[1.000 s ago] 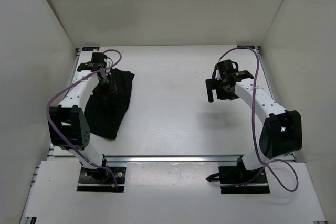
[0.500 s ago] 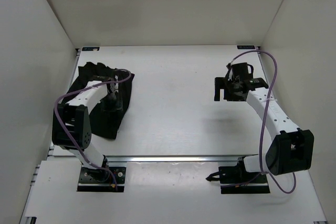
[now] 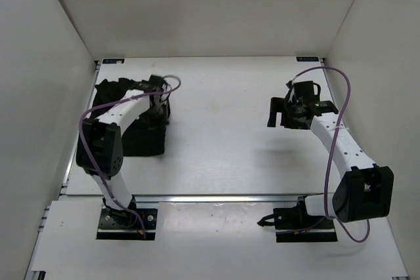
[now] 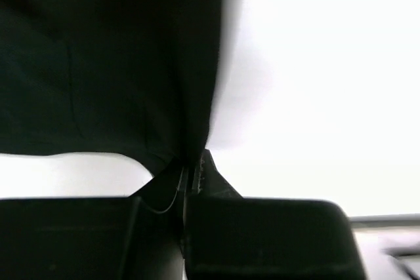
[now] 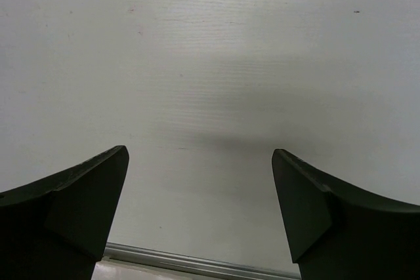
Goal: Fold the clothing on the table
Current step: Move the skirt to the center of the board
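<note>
The black clothing [image 3: 139, 141] lies bunched at the left side of the white table [image 3: 223, 136]. My left gripper [image 3: 161, 104] is over its far right edge. In the left wrist view the left gripper [image 4: 192, 164] is shut on a pinch of the clothing [image 4: 98, 63], which spreads up and to the left of the jaws. My right gripper [image 3: 285, 113] hovers over bare table on the right side, well apart from the clothing. It stands open in the right wrist view [image 5: 200, 162], with only the table [image 5: 210, 63] between its fingers [image 5: 92, 188].
White enclosure walls [image 3: 46, 83] rise close on the left, right and far sides. A metal rail [image 3: 216, 198] runs along the table's near edge and also shows below the right gripper [image 5: 197, 263]. Purple cables [image 3: 335, 77] loop from both arms.
My left gripper came down from the far left corner onto the clothing's right edge, moved right and shut on it. The clothing bunched up shorter. The right gripper shifted slightly right.
</note>
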### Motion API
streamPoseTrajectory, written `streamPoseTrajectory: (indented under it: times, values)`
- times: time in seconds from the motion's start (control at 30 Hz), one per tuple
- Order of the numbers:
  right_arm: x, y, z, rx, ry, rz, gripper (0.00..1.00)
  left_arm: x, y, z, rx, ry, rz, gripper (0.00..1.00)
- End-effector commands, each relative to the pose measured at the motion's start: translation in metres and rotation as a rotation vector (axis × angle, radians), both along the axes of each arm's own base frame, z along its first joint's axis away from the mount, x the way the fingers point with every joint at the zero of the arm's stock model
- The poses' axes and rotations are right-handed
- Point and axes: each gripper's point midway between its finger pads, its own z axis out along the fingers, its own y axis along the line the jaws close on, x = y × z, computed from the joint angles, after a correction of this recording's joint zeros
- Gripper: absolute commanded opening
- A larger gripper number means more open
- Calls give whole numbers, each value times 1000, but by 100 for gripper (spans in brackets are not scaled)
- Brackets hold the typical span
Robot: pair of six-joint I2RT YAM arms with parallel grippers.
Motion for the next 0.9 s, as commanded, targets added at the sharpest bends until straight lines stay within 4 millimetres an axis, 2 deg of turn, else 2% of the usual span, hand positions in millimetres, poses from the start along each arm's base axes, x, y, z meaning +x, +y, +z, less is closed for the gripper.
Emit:
streamPoseTrajectory:
  times: [0.0,0.03,0.07,0.1,0.13,0.17,0.2,0.23,0.33,0.4,0.47,0.5,0.57,0.6,0.63,0.67,0.7,0.77,0.8,0.87]
  values:
    - [5,-9,15,41,-64,-53,88,63,-88,73,-233,-172,-63,0]
    - [3,-13,15,48,-62,-66,88,80,-117,99,-299,-211,-105,0]
    - [5,-15,16,56,-69,-66,88,94,-149,141,-407,-277,-143,0]
    - [2,-17,16,58,-73,-72,88,94,-175,146,-496,-235,-161,0]
    - [2,-18,20,56,-87,-76,88,110,-191,171,-573,-289,-173,0]
    - [0,-22,19,49,-79,-85,88,108,-208,192,-678,-275,-168,0]
    - [-1,-22,21,54,-87,-86,88,113,-218,206,-740,-289,-150,0]
    - [0,-26,23,60,-96,-99,88,108,-227,220,-811,-290,-175,0]
    - [-3,-32,23,65,-99,-110,88,102,-222,253,-896,-346,-157,0]
    - [-3,-31,22,81,-99,-108,88,96,-197,247,-918,-342,-100,0]
    - [-4,-29,21,88,-99,-102,87,102,-174,239,-906,-371,-54,0]
    - [-6,-29,18,91,-89,-105,87,99,-158,226,-893,-363,-27,0]
    - [-5,-25,15,113,-84,-101,88,74,-137,188,-878,-283,32,0]
    - [-6,-20,9,136,-66,-85,88,63,-129,159,-874,-233,60,0]
    - [-3,-15,8,162,-72,-84,89,58,-123,162,-890,-264,63,0]
    - [-3,-11,8,187,-75,-75,88,43,-116,144,-881,-232,88,0]
    - [-1,-5,1,230,-65,-84,89,37,-117,140,-902,-227,90,0]
    - [-1,0,-22,274,-8,-120,89,14,-109,111,-879,-179,133,0]
    - [2,6,-23,301,-6,-124,88,10,-105,103,-862,-178,138,0]
    - [4,15,-37,331,40,-150,87,-12,-98,77,-819,-120,156,0]
